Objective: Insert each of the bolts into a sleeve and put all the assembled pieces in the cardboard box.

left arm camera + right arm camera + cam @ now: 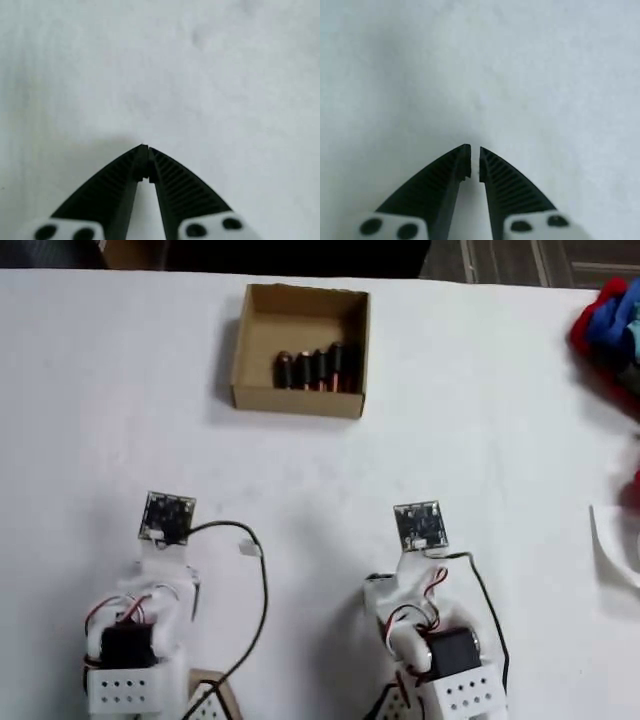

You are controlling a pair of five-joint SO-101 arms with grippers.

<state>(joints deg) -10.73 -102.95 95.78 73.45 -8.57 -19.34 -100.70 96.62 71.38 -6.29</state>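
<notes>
The cardboard box [297,400] stands open at the back middle of the white table. Several dark bolt-and-sleeve pieces [318,368] lie side by side along its near wall. Both arms sit folded at the table's front edge, well short of the box: the left arm [135,640] and the right arm [435,640]. My left gripper [145,148] is shut, its black tips touching over bare table. My right gripper [474,149] is shut too, with only a thin slit between its tips and nothing in it.
A red and blue cloth bundle [608,325] lies at the far right edge, with a white curved object [615,555] below it. A black cable [262,585] loops beside the left arm. White table stretches between the arms and the box.
</notes>
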